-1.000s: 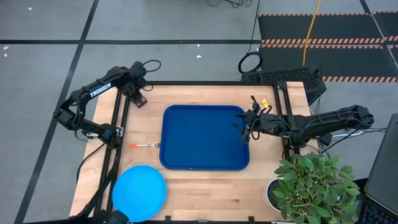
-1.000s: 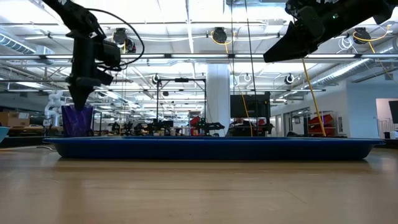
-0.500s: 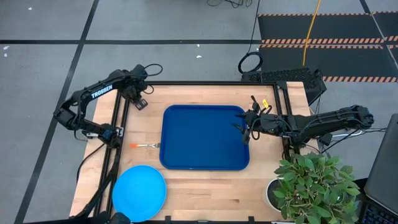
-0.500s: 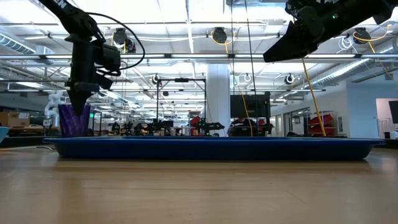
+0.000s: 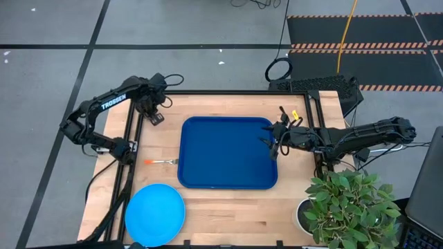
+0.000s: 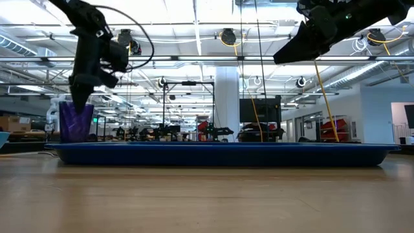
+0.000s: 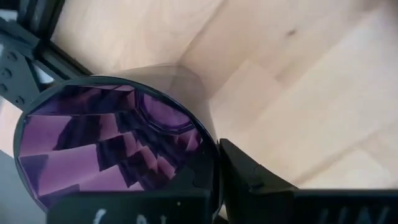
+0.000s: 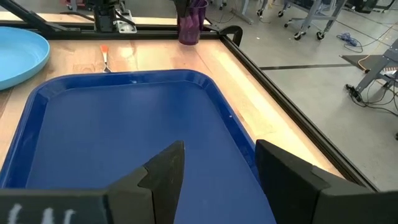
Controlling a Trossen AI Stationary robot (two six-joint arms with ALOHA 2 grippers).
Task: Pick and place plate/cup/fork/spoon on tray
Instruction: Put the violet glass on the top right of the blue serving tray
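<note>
Cup, the small dark purple one, stands off the tray, near the tray's far left corner and close to the table's black frame rail. The left gripper is down at this cup; in the left wrist view one dark finger lies outside the cup's wall and the cup's mouth fills the space beside it, so the fingers straddle the rim, but I cannot tell if they press it. The cup's inside looks empty in that view.

On the tray nothing lies; its whole floor is free. The right gripper hangs over the tray's right edge with its fingers spread apart, holding nothing.

Left of the tray, just beside its rim, the fork lies on bare wood. The sky-blue plate sits near the tray's near left corner, at the table's near edge.

The low view shows the cup upright; the high view hides it under the gripper.
</note>
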